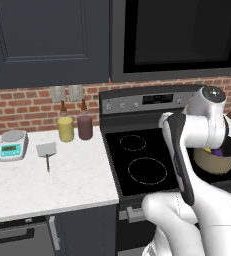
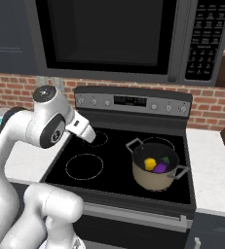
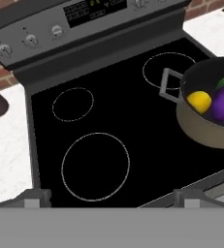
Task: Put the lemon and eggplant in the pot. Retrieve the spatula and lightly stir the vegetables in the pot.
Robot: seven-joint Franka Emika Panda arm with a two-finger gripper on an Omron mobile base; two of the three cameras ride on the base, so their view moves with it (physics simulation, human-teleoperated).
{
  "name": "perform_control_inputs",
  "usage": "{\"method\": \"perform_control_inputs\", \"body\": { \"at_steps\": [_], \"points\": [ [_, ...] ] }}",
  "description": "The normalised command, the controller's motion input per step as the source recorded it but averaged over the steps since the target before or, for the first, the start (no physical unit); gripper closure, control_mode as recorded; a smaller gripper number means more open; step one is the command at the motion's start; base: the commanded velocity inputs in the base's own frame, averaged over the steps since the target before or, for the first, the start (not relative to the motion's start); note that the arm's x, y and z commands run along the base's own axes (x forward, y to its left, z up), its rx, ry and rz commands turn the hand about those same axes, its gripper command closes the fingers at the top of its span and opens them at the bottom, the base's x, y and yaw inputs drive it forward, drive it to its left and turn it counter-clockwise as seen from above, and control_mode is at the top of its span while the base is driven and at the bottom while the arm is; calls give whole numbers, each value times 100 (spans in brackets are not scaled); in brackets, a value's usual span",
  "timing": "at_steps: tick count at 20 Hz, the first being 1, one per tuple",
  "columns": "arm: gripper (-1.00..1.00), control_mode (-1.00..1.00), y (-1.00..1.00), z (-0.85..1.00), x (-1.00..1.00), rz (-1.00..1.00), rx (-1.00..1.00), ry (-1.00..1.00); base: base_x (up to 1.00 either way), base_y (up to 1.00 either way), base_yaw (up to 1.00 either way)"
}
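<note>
Already you have the loading half of the job done, judging by how things lie. On the black stove [image 2: 119,160], at the centre right of the right base view, sits the pot [image 2: 155,179] with its grey loop handles, and inside it the eggplant [image 2: 160,168] rests touching the lemon [image 2: 150,163]. Your gripper [image 2: 87,132] hangs at centre left of that view, above the stove's left burners, well apart from the pot, fingers spread wide and empty. What remains is the spatula [image 1: 47,150]: it lies on the white counter [image 1: 62,180] at the left of the left base view, near a small scale [image 1: 12,144], untouched. Fetch it, then stir.
</note>
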Motion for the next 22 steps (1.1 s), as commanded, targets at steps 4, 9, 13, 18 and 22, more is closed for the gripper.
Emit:
{"method": "perform_control_inputs", "body": {
  "at_steps": [4, 9, 13, 18, 22],
  "points": [
    [-100, -100, 100, 0, -4, 0, -1, 4, 0, 0, 0],
    [-100, -100, 100, 0, 0, 0, 0, 4, 0, 0, 0],
    [-100, -100, 100, 0, 0, 0, 0, 7, 0, 0, 0],
    [-100, -100, 100, 0, 0, 0, 0, 9, 0, 0, 0],
    [-100, -100, 100, 0, 0, 0, 0, 10, 0, 0, 0]
  ]
}}
